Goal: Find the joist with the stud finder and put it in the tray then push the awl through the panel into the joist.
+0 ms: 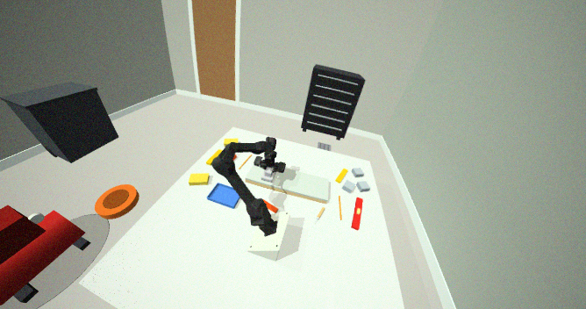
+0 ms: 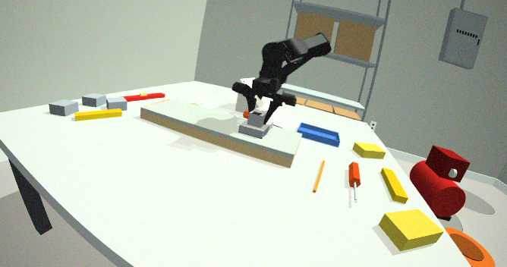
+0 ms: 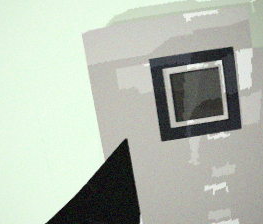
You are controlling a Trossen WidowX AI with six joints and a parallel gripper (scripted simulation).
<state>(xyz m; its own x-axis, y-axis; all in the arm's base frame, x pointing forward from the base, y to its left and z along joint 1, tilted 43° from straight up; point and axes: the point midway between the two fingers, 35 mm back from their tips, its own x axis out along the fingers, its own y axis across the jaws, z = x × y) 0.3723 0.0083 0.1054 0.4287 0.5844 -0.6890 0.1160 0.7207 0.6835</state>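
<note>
exterior view has my pincer [image 1: 268,172] [image 2: 259,118] [image 3: 183,139] pointing down over the floor panel [image 1: 309,190] [image 2: 212,130] [image 3: 32,85], pinching the gray stud finder [image 1: 267,174] [image 2: 258,120] [image 3: 182,175] by its narrow upper part. its wider foot sits level at the panel's pale top, nearer the end by the blue tray [image 1: 224,196] [image 2: 319,137] than the far end. i can't tell whether the foot is touching or a hair above. up close, one black finger shows on each side of the finder, and its square dark screen [image 2: 257,113] [image 3: 199,95] faces me, framed in dark blue, with pale reflections across it.

the tray lies on the white table [image 1: 197,260] [image 2: 152,194], beside the panel and apart from it. an orange-red handle [image 1: 270,205] [image 2: 246,114] lies between the panel and my base [image 1: 259,244] [image 2: 241,102]. a slim tan-handled tool [image 1: 321,212] lies on the same side of the panel, its thin tip pointing away from the panel; i can't say for sure which of these two is the awl. past the panel's far end are three gray blocks [image 1: 358,172] [image 2: 64,107], a yellow bar [image 1: 341,176] [image 2: 98,114] and a red level [image 1: 357,213] [image 2: 146,96].
</note>
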